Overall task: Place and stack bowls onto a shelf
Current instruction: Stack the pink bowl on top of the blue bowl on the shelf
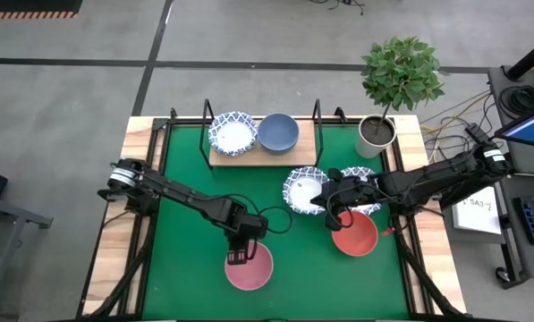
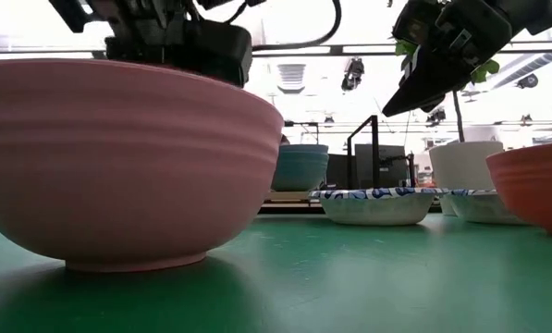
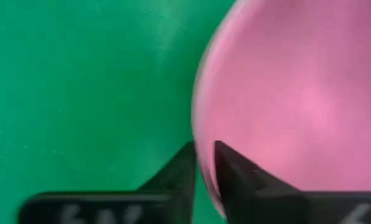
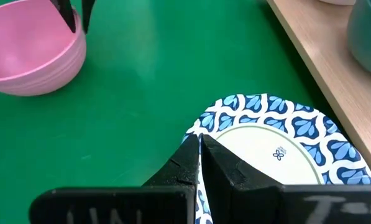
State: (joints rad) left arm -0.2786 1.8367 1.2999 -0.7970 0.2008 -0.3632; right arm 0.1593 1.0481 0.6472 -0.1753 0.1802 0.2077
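The pink bowl sits on the green mat near the near edge, and my left gripper is closing on its rim. My right gripper hangs shut above the rim of a blue-patterned white bowl. That bowl rests on the mat, and the low view shows clear air between it and the gripper. The shelf carries another patterned bowl and the grey-blue bowl. My left gripper straddles the pink bowl's rim on the side toward the table's far left, one finger inside the bowl and the other outside. The fingers come from above, pointing down. The bowl stands upright with its base on the mat.
The red bowl sits on the mat right of the pink one. Another patterned bowl lies partly under the right arm. A white plant pot stands at the shelf's right end. Open mat lies on the left.
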